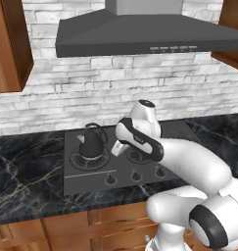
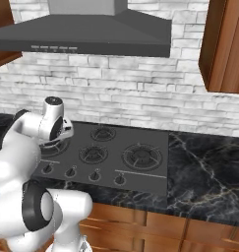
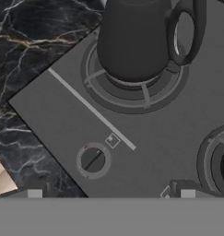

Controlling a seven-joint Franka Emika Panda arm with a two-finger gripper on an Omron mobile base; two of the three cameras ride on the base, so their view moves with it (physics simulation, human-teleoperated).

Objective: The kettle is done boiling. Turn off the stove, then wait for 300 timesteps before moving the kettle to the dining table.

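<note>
The dark dome-shaped kettle [image 1: 91, 143] stands upright on the front left burner of the stove [image 1: 177, 131]. In the hand view the kettle [image 3: 132, 41] is at the top, with its arched handle [image 3: 189, 32] to the right. My gripper [image 3: 111, 194] hovers open and empty over the stove's front edge [image 3: 62, 120], its fingertips [image 3: 35, 193] spread wide. A round black knob [image 3: 92, 160] lies just ahead of them, slightly left of centre. From the left base view my gripper [image 1: 118, 149] hangs right of the kettle. The dining table is out of view.
More knobs [image 1: 135, 175] line the stove's front edge, and other burners [image 2: 140, 156] lie to the right. Black marble counter [image 1: 27, 166] flanks the stove on both sides. A grey range hood [image 1: 140, 34] and wooden cabinets [image 2: 224, 44] hang overhead.
</note>
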